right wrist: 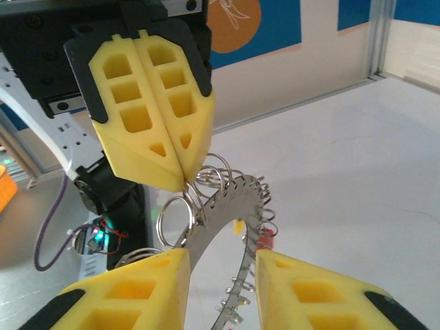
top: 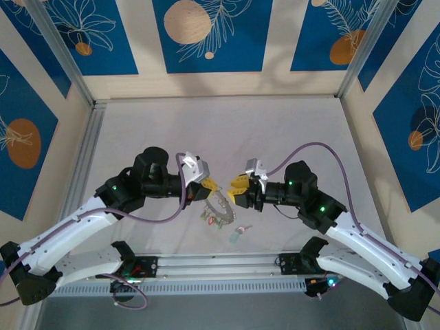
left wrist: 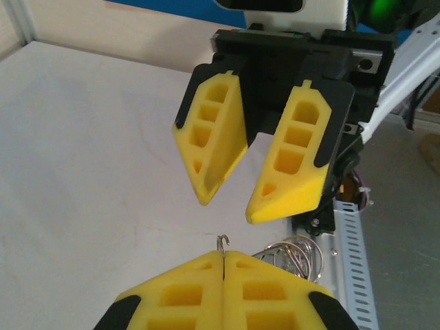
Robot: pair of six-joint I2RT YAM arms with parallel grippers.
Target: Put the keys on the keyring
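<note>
Right tool (right wrist: 221, 265), fingers apart, just short of the rim of the keyring (right wrist: 237, 196); left tool (right wrist: 180, 182), fingers together, pinching the small wire loops (right wrist: 203, 189) at the keyring's top, directly ahead of the right tool; advised: close squarely on the flat rim, clear of the loops.

Top view: fixed high above and behind the arm bases, tilted down and forward across the table (top: 289, 130) toward the blue-patterned back wall (top: 234, 41). It is far enough off to hold both arms whole.
Left wrist view: mounted on the left arm just behind the left gripper (left wrist: 223, 256), facing the right gripper (left wrist: 232, 208) head-on, very close.
Right wrist view: mounted on the right arm, looking over its own fingertips (right wrist: 172, 265) at the left gripper, very close.
Shared ground: the mid-table spot where the two grippers face each other at the ring (right wrist: 205, 230). Each wrist view looks back toward the other.
</note>
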